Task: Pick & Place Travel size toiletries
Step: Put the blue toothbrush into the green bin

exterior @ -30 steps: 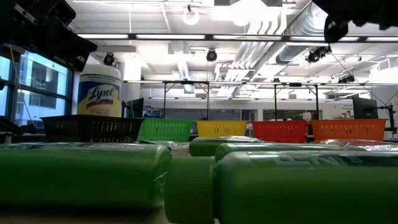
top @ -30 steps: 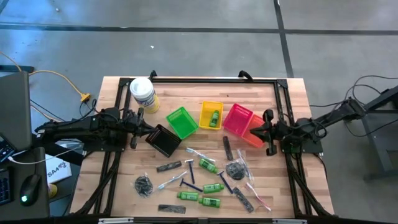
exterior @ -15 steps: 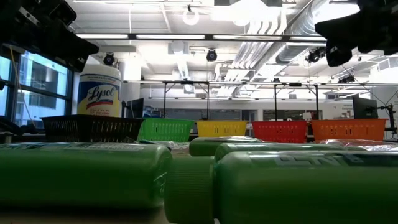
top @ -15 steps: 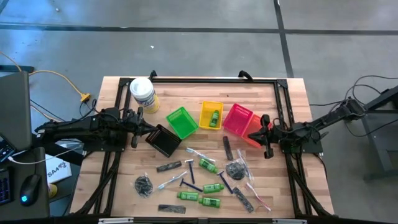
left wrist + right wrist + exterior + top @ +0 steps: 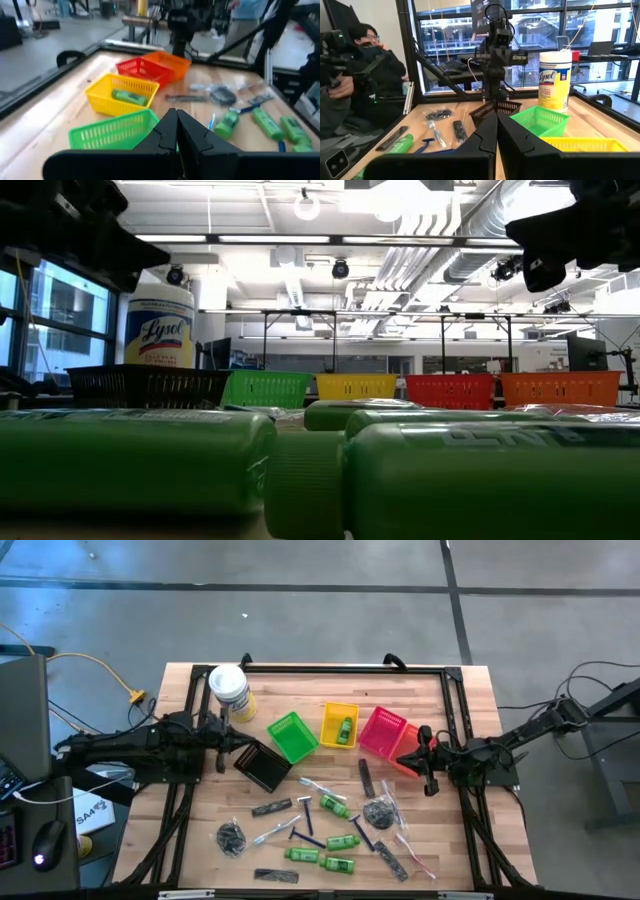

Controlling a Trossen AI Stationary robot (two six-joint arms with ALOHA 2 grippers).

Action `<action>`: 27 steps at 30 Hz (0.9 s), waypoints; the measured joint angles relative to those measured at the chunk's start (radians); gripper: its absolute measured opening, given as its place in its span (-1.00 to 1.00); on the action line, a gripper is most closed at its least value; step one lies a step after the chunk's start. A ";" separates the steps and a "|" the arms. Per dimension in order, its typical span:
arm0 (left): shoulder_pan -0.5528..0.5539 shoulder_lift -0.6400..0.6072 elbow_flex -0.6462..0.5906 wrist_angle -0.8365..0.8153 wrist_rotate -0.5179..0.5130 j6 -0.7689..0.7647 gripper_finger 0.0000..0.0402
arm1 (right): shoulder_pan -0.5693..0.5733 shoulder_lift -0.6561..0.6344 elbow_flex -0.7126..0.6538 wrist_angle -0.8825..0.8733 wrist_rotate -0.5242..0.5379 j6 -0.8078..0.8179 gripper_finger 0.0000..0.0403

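Right claw [image 5: 423, 753] pinched together, empty, over orange basket [image 5: 409, 752]; green bottle [image 5: 345, 729] lies lengthwise in yellow basket [image 5: 339, 724], mid-counter.

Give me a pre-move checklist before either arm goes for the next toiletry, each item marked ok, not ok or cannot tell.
1. Left gripper empty, jaws shut, beside the black basket: ok.
2. Right gripper empty, jaws shut, over the orange basket: ok.
3. Jaws opened for a grasp: not ok.
4. Yellow basket holds one green bottle: ok.
5. Loose green bottles, razors and combs lie reachable on the table: ok.
6. Person stays outside the frame: cannot tell.
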 joint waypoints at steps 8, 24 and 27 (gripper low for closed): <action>-0.190 0.483 0.139 0.064 -0.035 0.061 -1.00 | 0.000 0.000 0.000 0.015 0.000 0.000 -0.98; -0.338 1.319 0.732 -0.042 -0.080 0.307 -0.30 | 0.000 0.000 -0.002 0.003 0.000 0.023 -0.98; -0.318 1.394 0.793 -0.063 -0.094 0.342 -0.12 | 0.000 0.000 -0.002 0.001 0.000 0.023 -0.98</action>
